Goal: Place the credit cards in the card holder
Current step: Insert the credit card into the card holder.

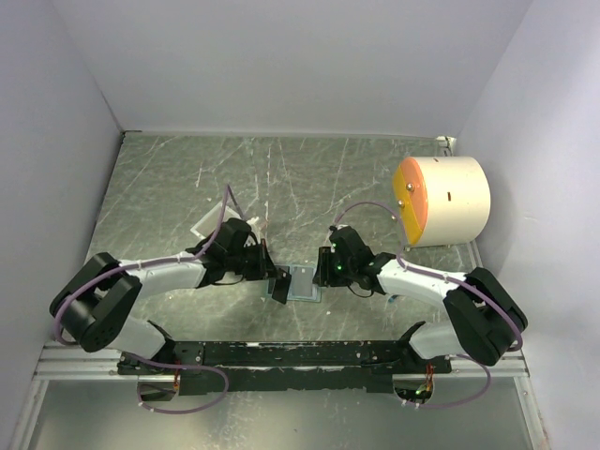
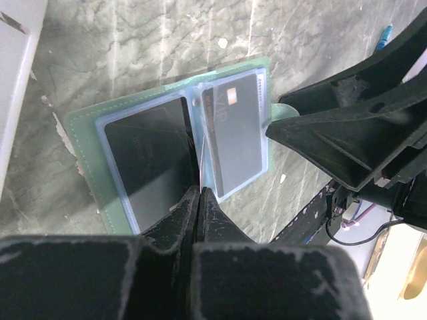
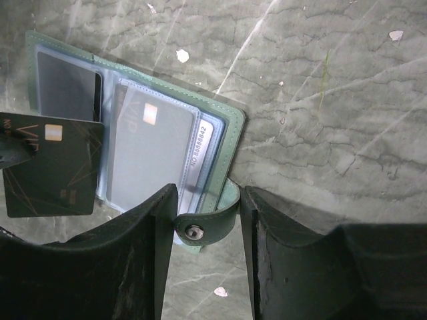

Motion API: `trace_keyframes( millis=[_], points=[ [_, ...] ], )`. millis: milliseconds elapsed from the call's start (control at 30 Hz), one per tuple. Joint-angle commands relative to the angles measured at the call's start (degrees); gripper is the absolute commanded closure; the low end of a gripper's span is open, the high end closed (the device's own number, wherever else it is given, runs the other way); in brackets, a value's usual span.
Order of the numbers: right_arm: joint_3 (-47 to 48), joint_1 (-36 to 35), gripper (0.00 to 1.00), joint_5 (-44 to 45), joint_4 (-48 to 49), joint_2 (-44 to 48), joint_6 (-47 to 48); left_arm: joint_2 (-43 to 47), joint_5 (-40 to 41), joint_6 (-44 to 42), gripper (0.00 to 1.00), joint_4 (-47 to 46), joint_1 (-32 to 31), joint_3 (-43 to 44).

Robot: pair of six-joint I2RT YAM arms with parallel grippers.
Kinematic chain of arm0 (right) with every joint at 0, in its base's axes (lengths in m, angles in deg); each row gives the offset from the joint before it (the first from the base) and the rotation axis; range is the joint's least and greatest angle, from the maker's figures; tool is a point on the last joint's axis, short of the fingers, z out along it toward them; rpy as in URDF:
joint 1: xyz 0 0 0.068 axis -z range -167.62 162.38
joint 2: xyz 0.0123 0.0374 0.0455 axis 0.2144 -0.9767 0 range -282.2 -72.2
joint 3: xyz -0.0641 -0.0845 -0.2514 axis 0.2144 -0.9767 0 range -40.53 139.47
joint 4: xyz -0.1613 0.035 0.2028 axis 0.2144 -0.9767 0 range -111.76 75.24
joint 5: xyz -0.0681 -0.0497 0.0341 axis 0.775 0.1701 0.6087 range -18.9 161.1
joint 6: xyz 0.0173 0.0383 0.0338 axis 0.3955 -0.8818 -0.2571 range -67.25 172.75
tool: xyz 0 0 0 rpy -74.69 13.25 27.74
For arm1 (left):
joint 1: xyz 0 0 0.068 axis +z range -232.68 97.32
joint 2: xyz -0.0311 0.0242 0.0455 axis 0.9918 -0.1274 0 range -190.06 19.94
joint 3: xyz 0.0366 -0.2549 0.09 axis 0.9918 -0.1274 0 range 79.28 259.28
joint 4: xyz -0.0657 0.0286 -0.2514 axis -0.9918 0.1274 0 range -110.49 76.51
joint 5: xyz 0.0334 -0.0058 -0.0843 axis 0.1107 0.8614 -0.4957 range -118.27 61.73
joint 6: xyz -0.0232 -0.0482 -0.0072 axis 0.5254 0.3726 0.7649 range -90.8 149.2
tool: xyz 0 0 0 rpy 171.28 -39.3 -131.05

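the left pincer (image 2: 199,197) is pressed together on one credit card (image 3: 53,167). its own wrist camera sees this held card only edge-on, as a thin line rising from the fingertips. the right wrist camera shows it as a dark rectangle with a small chip and pale lettering. it is gripped at its left side, slightly tilted, and overlaps the left part of the open card holder (image 3: 230,130). i cannot tell whether its free edge touches a pocket.

the right pincer (image 3: 208,200) has its jaws apart. one finger stands on each side of the snap tab (image 3: 203,227), low at the holder's right edge. the tab lies in the gap and looks to rest against one finger, but i cannot tell whether the fingers bear down on the holder.

the card holder lies spread flat on the grey marbled surface (image 3: 333,100), pale green border outward and light blue inside facing up. seen from above, it sits between the two arms, in the near middle. two pocketed cards show through the clear sleeves: a dark one in the left half (image 2: 150,163) and another with a pale chip in the right half (image 2: 235,133).

well apart, toward the far right, a white drum (image 1: 455,197) with an orange face lies on its side.
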Motion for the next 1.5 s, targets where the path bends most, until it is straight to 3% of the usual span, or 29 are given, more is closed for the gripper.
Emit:
trace_keyframes(
  millis=[0, 300, 700, 867, 1467],
  points=[
    [-0.63, -0.14, 0.57, -0.73, 1.42, 1.29, 0.99, -2.76, -4.49, 0.47, 0.93, -2.8, 1.47, 1.28],
    [-0.73, -0.22, 0.58, -0.81, 2.11, 0.07, 1.04, -5.0, -6.73, 1.65, 0.93, -4.46, 1.49, 2.02],
    [-2.09, -0.2, 0.58, -0.93, 3.5, 0.99, 0.25, -0.57, -3.78, 1.57, 0.93, 0.0, 1.31, 3.37],
    [-1.88, -0.17, 0.58, -0.94, 3.13, 0.6, 0.67, -0.91, -5.15, 2.88, 0.93, -2.42, 1.13, 2.37],
    [-1.27, -0.2, 0.58, -1.1, 3.97, -0.23, 0.3, -6.57, -3.2, 2.02, 0.93, -2.1, 1.1, 2.32]
  ],
)
